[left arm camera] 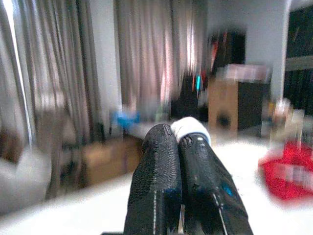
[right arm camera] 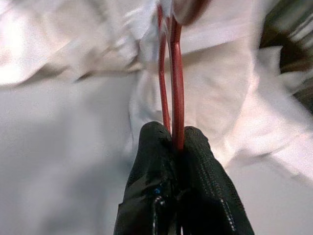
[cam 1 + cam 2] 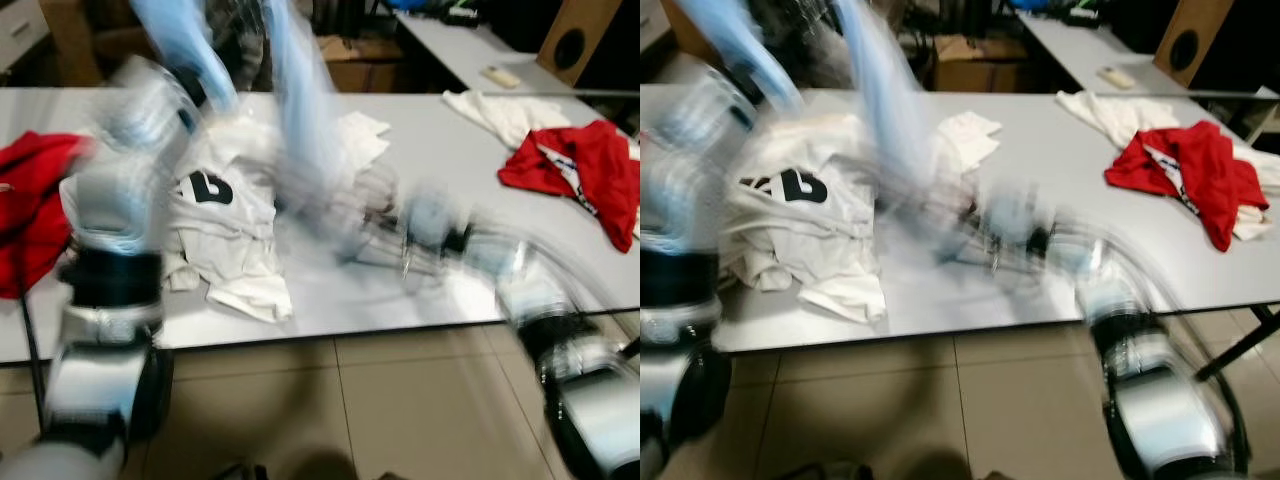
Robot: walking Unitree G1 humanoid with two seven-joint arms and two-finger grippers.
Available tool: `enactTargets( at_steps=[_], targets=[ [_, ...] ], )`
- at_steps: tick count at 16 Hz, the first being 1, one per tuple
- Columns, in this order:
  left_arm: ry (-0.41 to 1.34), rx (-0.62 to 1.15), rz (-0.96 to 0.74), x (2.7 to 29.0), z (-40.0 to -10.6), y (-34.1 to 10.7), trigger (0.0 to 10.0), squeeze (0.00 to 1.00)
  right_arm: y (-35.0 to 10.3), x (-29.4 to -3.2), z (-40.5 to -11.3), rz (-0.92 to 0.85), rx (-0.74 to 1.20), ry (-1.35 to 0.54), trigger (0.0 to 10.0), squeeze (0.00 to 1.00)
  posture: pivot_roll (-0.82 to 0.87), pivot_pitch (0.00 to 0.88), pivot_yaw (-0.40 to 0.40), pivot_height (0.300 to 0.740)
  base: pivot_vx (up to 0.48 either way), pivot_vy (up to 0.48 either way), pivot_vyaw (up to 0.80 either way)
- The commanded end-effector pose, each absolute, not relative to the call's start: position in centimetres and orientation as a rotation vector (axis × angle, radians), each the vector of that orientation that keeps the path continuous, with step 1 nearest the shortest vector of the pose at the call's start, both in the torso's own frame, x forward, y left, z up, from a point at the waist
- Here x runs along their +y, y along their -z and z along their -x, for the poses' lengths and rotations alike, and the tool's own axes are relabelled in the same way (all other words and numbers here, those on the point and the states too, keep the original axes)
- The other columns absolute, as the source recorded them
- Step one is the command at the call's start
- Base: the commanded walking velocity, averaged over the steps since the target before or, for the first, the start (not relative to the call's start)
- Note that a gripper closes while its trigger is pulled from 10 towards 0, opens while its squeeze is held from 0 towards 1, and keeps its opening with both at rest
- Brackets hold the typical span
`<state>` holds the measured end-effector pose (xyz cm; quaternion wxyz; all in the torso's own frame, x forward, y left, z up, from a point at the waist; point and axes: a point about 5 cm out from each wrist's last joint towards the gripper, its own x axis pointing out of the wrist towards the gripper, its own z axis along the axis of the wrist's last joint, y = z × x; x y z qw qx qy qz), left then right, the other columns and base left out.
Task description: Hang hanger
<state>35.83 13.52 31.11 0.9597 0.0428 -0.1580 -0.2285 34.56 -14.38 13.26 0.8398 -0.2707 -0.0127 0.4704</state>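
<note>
The pictures are smeared by motion. In the right wrist view my right gripper (image 2: 177,133) is shut on a thin red hanger (image 2: 176,73), whose two red bars run out from between the fingers over a white garment (image 2: 220,73). In the eye views my right arm reaches across the grey table (image 3: 430,290) to the edge of the white garment pile (image 3: 220,200), with its gripper (image 3: 345,230) blurred. My left arm stands raised at the left; its gripper (image 1: 178,134) has the fingers pressed together, with a small white rounded thing (image 1: 190,128) at the tips. Pale blue streaks (image 3: 300,100) cross above the pile; what they are is unclear.
A red garment (image 3: 590,170) and a white one (image 3: 490,110) lie at the table's right, another red garment (image 3: 30,200) at its left. Behind stand cardboard boxes (image 3: 360,60), a second table (image 3: 470,55) and a wooden speaker (image 3: 575,40). Tiled floor (image 3: 400,400) lies before the table's front edge.
</note>
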Motion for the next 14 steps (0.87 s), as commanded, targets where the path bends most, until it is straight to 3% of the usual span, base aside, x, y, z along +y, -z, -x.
enactTargets(
  at_steps=[1,2,4,8,13,14],
  targets=[
    [0.433,-0.273,-0.139,13.1,-36.6,-29.4,10.0,0.0,-14.0,-14.2,-33.8,0.582,-0.067,-1.056,10.0,0.0,-0.08,0.0,-0.014,0.727,0.0,0.0,0.0],
    [0.375,-0.162,-0.199,13.5,-38.0,-25.4,10.0,0.0,-12.8,-14.4,-32.1,0.555,-0.048,-1.097,10.0,0.0,-0.09,0.0,0.001,0.727,0.0,0.0,0.0],
    [0.275,-0.127,-0.263,14.9,-39.0,-23.6,10.0,0.0,-12.9,-15.6,-30.6,0.544,-0.062,-1.088,10.0,0.0,-0.11,0.0,0.019,0.727,0.0,0.0,0.0],
    [0.073,-0.175,-0.274,19.2,-40.3,-25.5,10.0,0.0,-14.7,-18.1,-27.9,0.548,-0.039,-1.108,10.0,0.0,-0.1,0.0,0.022,0.727,0.0,0.0,0.0],
    [0.164,-0.008,-0.308,21.3,-39.7,-20.7,10.0,0.0,-17.6,-19.8,-25.8,0.438,-0.055,-1.044,10.0,0.0,-0.09,0.0,0.023,0.727,0.0,0.0,0.0],
    [0.286,0.083,-0.304,21.5,-38.5,-18.2,10.0,0.07,-19.8,-20.6,-25.2,0.333,-0.12,-0.979,10.0,0.0,-0.1,0.0,0.031,0.727,0.0,0.0,0.0]
  ],
)
